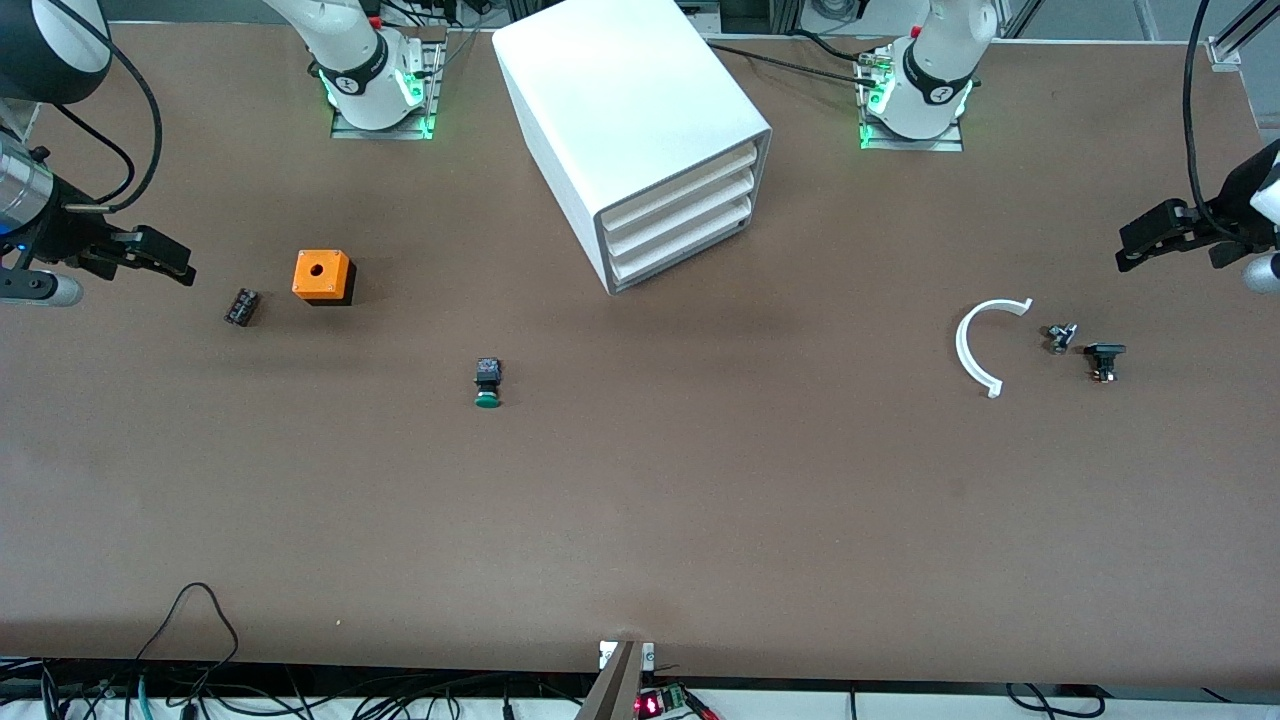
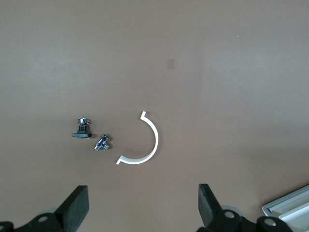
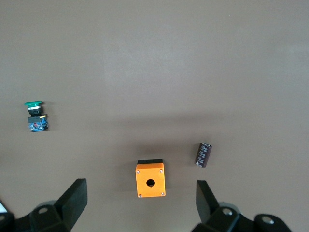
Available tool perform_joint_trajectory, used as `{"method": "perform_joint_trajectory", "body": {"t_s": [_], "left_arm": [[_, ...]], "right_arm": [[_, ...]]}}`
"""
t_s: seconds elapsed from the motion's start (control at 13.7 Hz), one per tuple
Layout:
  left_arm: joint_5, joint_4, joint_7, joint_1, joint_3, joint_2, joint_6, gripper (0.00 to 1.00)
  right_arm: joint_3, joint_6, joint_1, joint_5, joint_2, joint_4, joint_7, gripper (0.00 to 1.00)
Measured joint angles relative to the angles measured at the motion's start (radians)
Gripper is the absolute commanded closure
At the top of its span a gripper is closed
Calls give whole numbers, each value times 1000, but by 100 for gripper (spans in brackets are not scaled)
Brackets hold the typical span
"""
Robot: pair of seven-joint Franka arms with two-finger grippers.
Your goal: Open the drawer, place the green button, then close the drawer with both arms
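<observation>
I have both arms parked high at the ends of the counter, nothing grasped. The left claw hangs over the left arm's end, fingers spread wide and empty, above a white half-ring and two small black parts. The right claw hovers over the right arm's end, equally wide and empty, above the orange box and a dark cylinder.

The cabinet sits angled between the two bases, and its lowest drawer is shut, flush with the two above. The button lies on its side on open counter, nearer the front camera than the cabinet, green cap pointing toward that camera.

My worries from here: the three drawer fronts stack tightly, so a claw coming in slightly high could catch the middle one instead. The cabinet looks light and unanchored — a one-armed pull may drag the whole box rather than slide the drawer. And the button's round cap could roll or twist out of a pinch.
</observation>
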Motion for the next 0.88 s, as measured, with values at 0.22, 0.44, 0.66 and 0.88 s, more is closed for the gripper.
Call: {"method": "perform_joint_trajectory", "body": {"t_s": [0.22, 0.44, 0.66, 0.88], "left_arm": [[0, 0, 0, 0, -1, -3, 0, 0], [0, 0, 0, 0, -4, -10, 0, 0], [0, 0, 0, 0, -4, -10, 0, 0], [-17, 0, 0, 0, -3, -10, 0, 0]], "right_arm": [[0, 0, 0, 0, 0, 0, 0, 0], [0, 0, 0, 0, 0, 0, 0, 0], [0, 0, 0, 0, 0, 0, 0, 0], [0, 0, 0, 0, 0, 0, 0, 0]]}}
